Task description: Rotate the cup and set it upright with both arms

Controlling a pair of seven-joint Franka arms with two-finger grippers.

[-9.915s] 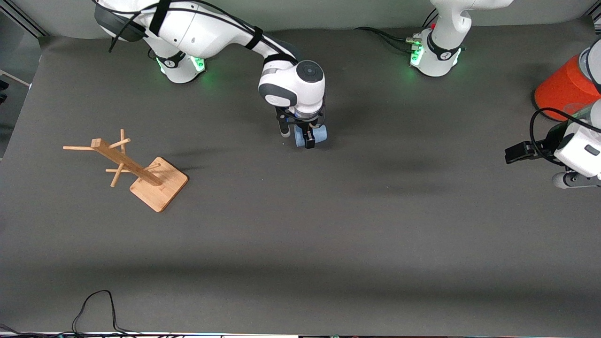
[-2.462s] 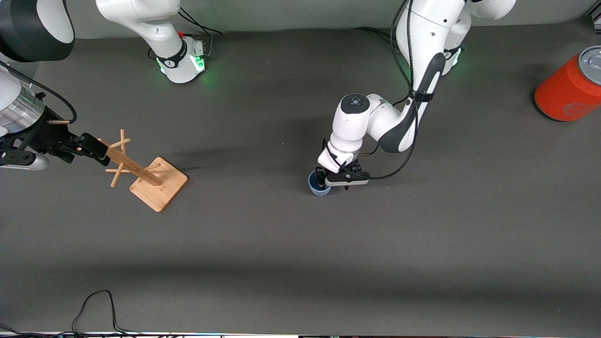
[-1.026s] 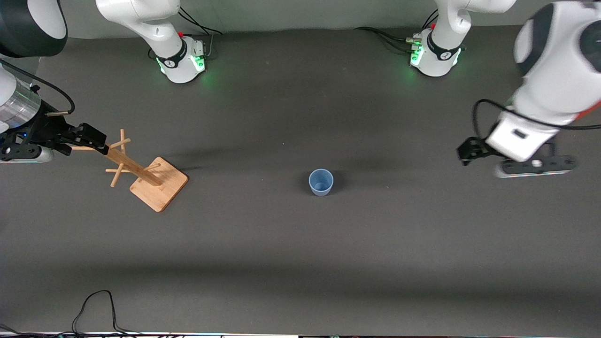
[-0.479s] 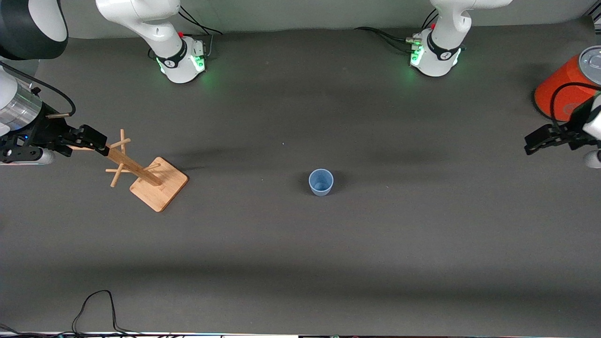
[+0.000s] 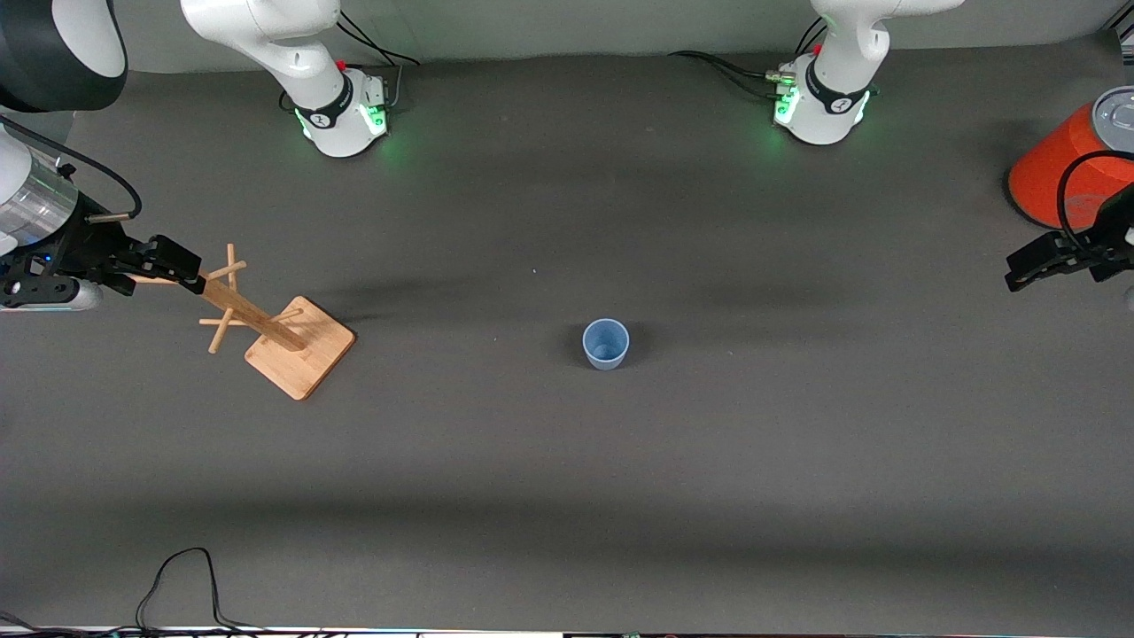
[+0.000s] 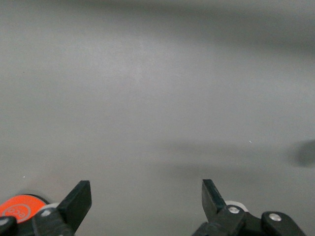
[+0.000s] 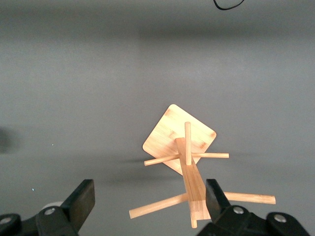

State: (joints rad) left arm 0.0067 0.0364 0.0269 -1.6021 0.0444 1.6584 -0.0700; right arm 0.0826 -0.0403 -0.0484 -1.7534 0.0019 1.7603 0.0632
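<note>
The small light-blue cup (image 5: 606, 344) stands upright, mouth up, alone near the middle of the table. My left gripper (image 5: 1032, 263) is up in the air at the left arm's end of the table, open and empty, close to the orange can; its open fingers (image 6: 78, 199) show over bare mat. My right gripper (image 5: 173, 263) is up in the air at the right arm's end, open and empty, over the top of the wooden rack; its fingers (image 7: 83, 199) stand wide apart. Neither wrist view shows the cup.
A wooden peg rack (image 5: 266, 326) on a square base stands toward the right arm's end; it also shows in the right wrist view (image 7: 189, 162). A large orange can (image 5: 1054, 168) with a grey lid stands at the left arm's end. A black cable (image 5: 182, 576) lies at the table's near edge.
The left gripper let go of the upright cup and drew away to the left arm's end beside the orange can. The right arm has moved from the middle of the table to over the rack.
</note>
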